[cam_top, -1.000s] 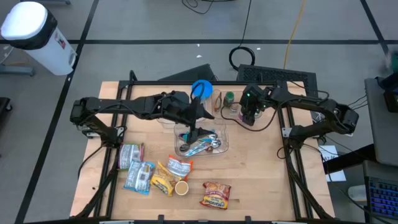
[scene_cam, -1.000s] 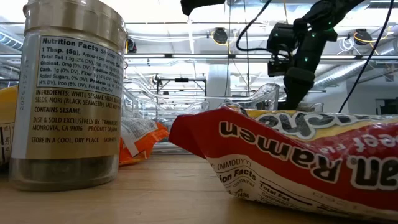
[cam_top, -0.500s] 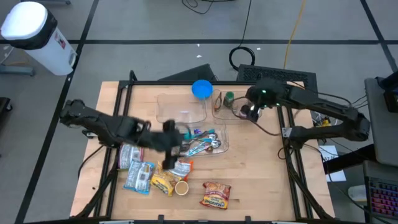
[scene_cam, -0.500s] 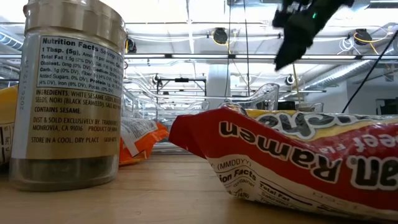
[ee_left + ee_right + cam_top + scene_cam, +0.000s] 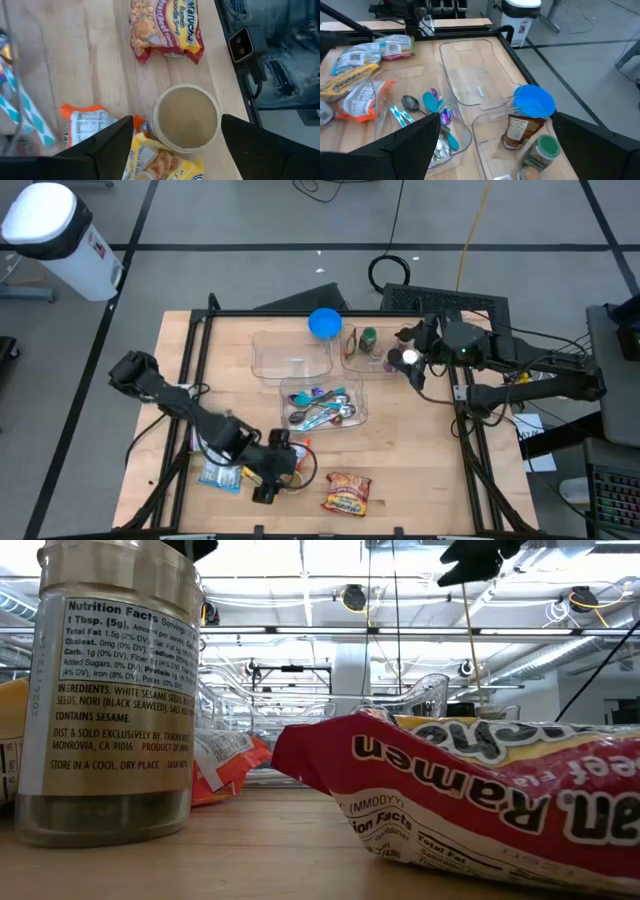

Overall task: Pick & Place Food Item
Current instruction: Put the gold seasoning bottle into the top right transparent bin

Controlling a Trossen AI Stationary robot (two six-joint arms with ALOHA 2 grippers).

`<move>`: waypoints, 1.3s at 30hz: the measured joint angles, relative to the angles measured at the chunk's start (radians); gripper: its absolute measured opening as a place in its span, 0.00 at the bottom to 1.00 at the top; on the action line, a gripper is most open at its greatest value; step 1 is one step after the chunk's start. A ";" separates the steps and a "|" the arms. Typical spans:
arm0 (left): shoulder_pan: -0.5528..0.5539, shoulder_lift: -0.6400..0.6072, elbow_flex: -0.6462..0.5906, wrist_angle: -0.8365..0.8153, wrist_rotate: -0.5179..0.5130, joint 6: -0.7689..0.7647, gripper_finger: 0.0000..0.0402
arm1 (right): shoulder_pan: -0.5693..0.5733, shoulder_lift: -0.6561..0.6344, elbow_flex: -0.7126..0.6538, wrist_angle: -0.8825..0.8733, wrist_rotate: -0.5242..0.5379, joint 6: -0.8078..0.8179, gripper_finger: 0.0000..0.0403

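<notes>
A seasoning jar with a tan lid (image 5: 186,112) stands upright on the table near the front edge, and it also shows close up in the low view (image 5: 110,690). A red ramen packet (image 5: 347,492) lies flat to its right. My left gripper (image 5: 177,119) is open and points down above the jar, one finger on each side of the lid, touching nothing. In the high view my left gripper (image 5: 283,477) partly hides the jar. My right gripper (image 5: 403,350) is open and empty, raised over the far right of the table.
An orange packet (image 5: 90,125) and a yellow packet (image 5: 160,162) lie against the jar. A blue-white packet (image 5: 220,472) lies further left. Clear bins stand at the far middle: one with spoons (image 5: 325,408), one bare (image 5: 292,355), one with bottles (image 5: 365,350). A blue lid (image 5: 324,323) is behind them.
My left gripper has swung from over the spoon bin toward the table's near edge and now hangs over the jar among the packets. My right gripper has risen out of the bottle bin.
</notes>
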 joint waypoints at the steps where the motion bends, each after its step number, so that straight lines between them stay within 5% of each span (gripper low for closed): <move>1: -0.001 0.007 0.000 0.004 0.000 -0.001 0.77 | 0.010 0.003 0.000 0.002 0.014 0.000 0.94; 18: 0.078 0.028 0.029 0.079 -0.009 -0.188 0.78 | 0.027 0.057 0.000 -0.002 0.018 -0.012 0.94; 25: 0.084 0.028 0.039 0.072 -0.071 -0.200 0.86 | 0.027 0.058 0.000 -0.005 0.016 -0.008 0.94; 30: 0.086 0.028 0.039 0.051 -0.001 -0.225 0.94 | 0.027 0.058 0.000 -0.006 0.014 -0.001 0.94; 35: 0.027 0.035 0.039 0.047 0.027 -0.097 0.97 | 0.027 0.058 0.000 -0.008 0.014 -0.001 0.94; 39: -0.030 0.043 0.040 0.055 -0.058 0.094 0.96 | 0.027 0.058 -0.001 -0.010 0.014 0.000 0.94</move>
